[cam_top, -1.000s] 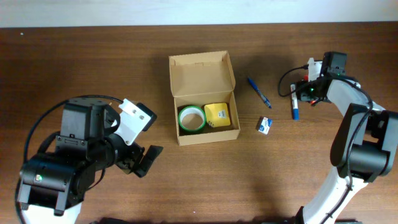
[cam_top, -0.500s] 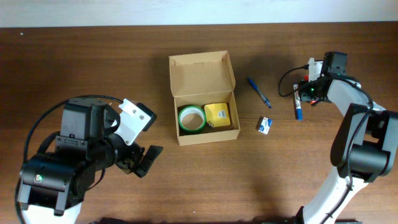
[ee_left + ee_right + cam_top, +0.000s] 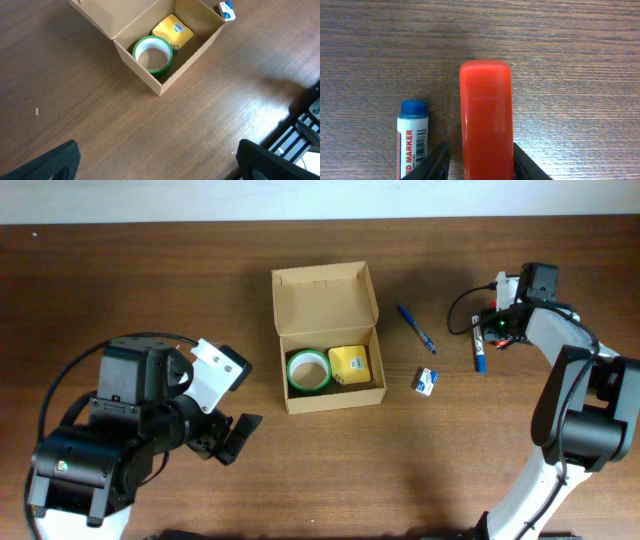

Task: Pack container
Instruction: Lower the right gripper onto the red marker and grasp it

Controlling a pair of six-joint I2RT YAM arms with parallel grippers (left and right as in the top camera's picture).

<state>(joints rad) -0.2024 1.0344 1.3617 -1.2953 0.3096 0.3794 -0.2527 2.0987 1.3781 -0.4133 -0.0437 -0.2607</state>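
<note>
The container (image 3: 325, 285) is an open tan cardboard box in the middle of the table, lid flap laid back. It holds a green tape roll (image 3: 308, 370) and a yellow pack (image 3: 349, 366). The left wrist view shows the box (image 3: 165, 82), the roll (image 3: 152, 52) and the pack (image 3: 172, 31). My left gripper (image 3: 235, 438) is open and empty, low left of the box, with bare wood between its fingers (image 3: 157, 160). My right gripper (image 3: 497, 322) is at the far right, fingers (image 3: 481, 167) closing on a red object (image 3: 485, 110).
A blue-capped marker (image 3: 479, 352) lies just beside the right gripper and shows in the right wrist view (image 3: 413, 135). A blue pen (image 3: 416, 328) and a small white-and-blue box (image 3: 426, 381) lie between the container and the right arm.
The blue marker has shifted slightly to the right beside the right gripper. Neither arm has visibly moved.
</note>
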